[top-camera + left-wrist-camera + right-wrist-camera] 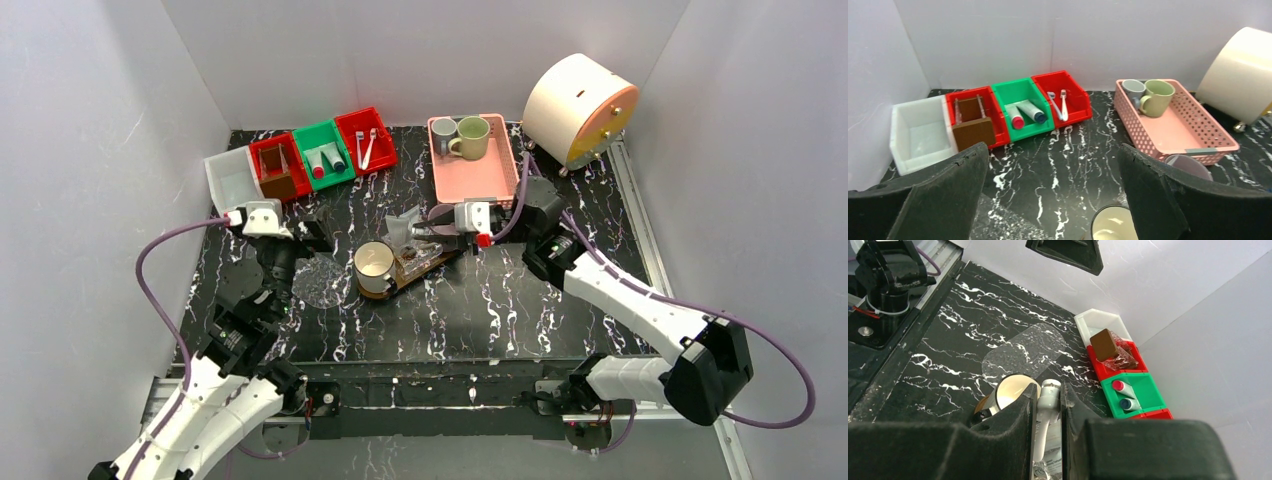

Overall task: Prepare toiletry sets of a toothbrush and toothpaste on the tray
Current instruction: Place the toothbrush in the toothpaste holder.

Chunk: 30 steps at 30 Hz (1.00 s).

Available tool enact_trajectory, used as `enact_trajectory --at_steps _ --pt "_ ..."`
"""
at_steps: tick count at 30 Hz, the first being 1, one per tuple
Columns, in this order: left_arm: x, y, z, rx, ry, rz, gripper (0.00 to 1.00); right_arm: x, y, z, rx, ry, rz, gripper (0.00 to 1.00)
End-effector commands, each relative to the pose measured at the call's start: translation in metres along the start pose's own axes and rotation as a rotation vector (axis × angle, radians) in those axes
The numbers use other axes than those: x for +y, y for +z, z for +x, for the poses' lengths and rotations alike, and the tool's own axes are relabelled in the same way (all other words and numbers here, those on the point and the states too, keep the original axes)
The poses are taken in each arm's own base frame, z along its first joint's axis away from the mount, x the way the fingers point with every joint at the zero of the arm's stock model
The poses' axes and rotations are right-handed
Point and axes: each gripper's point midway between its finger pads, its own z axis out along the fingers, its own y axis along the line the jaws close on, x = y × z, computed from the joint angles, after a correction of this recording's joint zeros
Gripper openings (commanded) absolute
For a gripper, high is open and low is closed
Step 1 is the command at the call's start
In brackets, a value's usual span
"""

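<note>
Nearest in the top view, low and left of centre, the left gripper (1052, 165) hangs over the black marbled table (520, 300) with its fingers spread wide and nothing between them. A clear plastic sheet (322, 283) lies flat on the table just beside it.

At mid-frame lies the tray (440, 258), a dark-brown board slanting up to the right. A mug (374, 266) with a cream inside stands on its lower left end. The right gripper (1048, 400) reaches in from the right and pinches a white toothbrush (1050, 388) just beside the mug, with crinkled clear plastic below it. Whether the toothbrush touches the tray cannot be told.

Farther back, at upper left, stands a row of bins:
- a white bin (232, 178)
- a red bin (268, 150) with a brown block (282, 184)
- a green bin (312, 133) with two tubes
- a second red bin (385, 150) with toothbrushes

To the right, a pink basket (475, 175) holds a grey mug (443, 133) and a green mug (472, 137). A white drum (570, 95) is at upper right.
</note>
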Motion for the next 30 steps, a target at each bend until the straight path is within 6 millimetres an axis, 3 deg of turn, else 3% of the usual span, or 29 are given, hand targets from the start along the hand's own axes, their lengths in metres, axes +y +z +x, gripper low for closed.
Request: enact_trajectory --at_steps 1,10,22,30 --pt "0.018 -0.006 0.010 0.000 0.060 -0.076 0.98 0.006 0.005 0.005 -0.025 -0.039 -0.038 0.01" --pt "0.027 -0.008 0.018 0.013 0.087 -0.101 0.98 0.016 0.013 0.025 -0.026 -0.025 -0.062 0.01" --pt "0.034 0.001 0.026 0.010 0.036 -0.087 0.98 0.019 0.021 0.033 -0.037 -0.036 -0.083 0.01" --pt "0.034 0.005 0.029 0.008 -0.003 -0.066 0.98 0.023 0.024 0.050 -0.023 -0.037 -0.079 0.01"
